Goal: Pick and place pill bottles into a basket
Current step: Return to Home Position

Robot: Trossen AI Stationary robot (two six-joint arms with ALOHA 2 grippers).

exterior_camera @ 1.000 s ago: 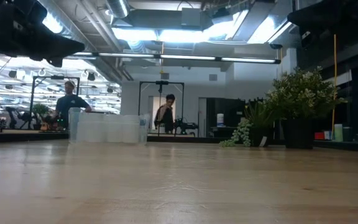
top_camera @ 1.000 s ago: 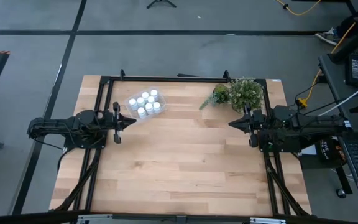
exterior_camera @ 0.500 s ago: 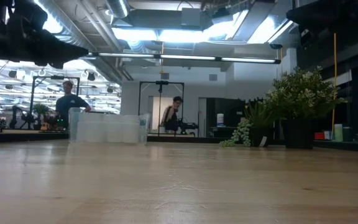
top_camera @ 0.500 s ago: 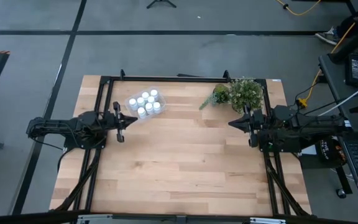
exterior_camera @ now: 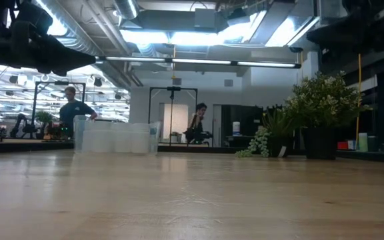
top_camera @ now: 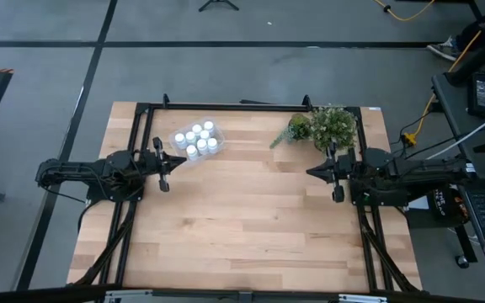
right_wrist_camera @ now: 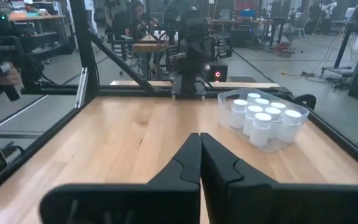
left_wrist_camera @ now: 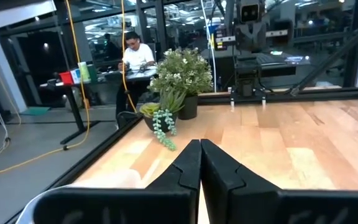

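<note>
Several small white pill bottles stand upright together inside the clear plastic basket, which rests on the table at the far left. The basket also shows in the right wrist view with the bottles in it, and in the low view. My left gripper is shut and empty, above the table just near of the basket. My right gripper is shut and empty at the table's right side, near the plants.
Two potted green plants stand at the far right of the table, with a trailing sprig on the wood. Black frame rails run along the table's left, right and far edges. People show in the room behind the table.
My right gripper has moved down a little. My left gripper has kept about still. The basket and bottles have stayed in place.
</note>
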